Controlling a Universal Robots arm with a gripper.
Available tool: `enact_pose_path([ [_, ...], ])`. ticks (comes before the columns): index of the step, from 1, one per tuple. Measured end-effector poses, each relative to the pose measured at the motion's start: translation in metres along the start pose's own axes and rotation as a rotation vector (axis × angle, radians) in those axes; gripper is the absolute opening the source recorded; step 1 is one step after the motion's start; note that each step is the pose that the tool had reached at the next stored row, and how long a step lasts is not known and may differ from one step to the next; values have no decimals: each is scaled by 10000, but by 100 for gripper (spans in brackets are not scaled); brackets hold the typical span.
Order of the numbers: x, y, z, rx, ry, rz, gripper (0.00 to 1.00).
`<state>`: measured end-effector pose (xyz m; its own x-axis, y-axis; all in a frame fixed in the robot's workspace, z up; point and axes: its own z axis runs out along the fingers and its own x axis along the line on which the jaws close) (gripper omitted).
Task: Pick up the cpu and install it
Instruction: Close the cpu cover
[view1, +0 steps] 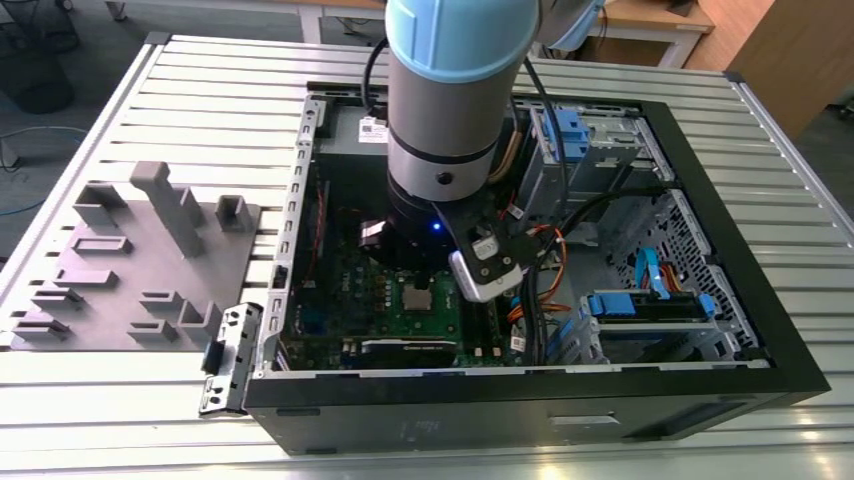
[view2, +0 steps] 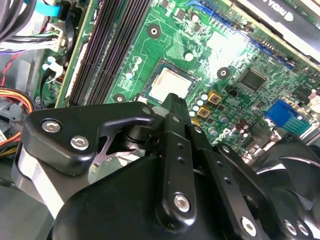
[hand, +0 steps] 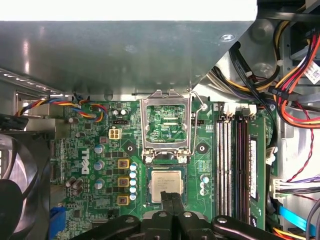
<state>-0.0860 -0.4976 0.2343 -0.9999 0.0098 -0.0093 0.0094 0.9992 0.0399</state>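
Slatted bench (view1: 200, 90) holds open PC case (view1: 534, 410): cpu (hand: 166, 185) sits in motherboard socket (hand: 165, 159) under end effector (hand: 172, 199), fingers (hand: 168, 201) together, load plate (hand: 144, 125) not yet closed.

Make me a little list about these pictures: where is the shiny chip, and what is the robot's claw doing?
place: inside an open computer case
cpu: lying flat in its socket on the green motherboard
socket lid: flipped up, open
gripper: shut, tips at the cpu's edge; touching or not, unclear
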Motion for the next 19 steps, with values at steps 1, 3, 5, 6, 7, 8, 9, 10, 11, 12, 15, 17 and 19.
enact_pose_path([
  [1, 0, 0, 0, -1, 1, -21, 11],
  [3, 0, 0, 0, -1, 2, -29, 11],
  [5, 0, 0, 1, -2, 2, -37, 11],
  [6, 0, 0, 1, -2, 3, -58, 11],
  [7, 0, 0, 1, -2, 6, -145, 11],
  [8, 0, 0, 1, -5, 12, -302, 11],
  [9, 0, 0, 2, -6, 19, -483, 11],
  [10, 0, 0, 2, -8, 27, -662, 11],
  [11, 0, 0, 2, -9, 35, -858, 11],
  [12, 0, 0, 2, -11, 42, -1039, 11],
  [15, 0, 0, 4, -16, 63, -1576, 11],
  [17, 0, 0, 5, -19, 78, -1936, 11],
  [19, 0, 0, 5, -22, 92, -2307, 11],
])
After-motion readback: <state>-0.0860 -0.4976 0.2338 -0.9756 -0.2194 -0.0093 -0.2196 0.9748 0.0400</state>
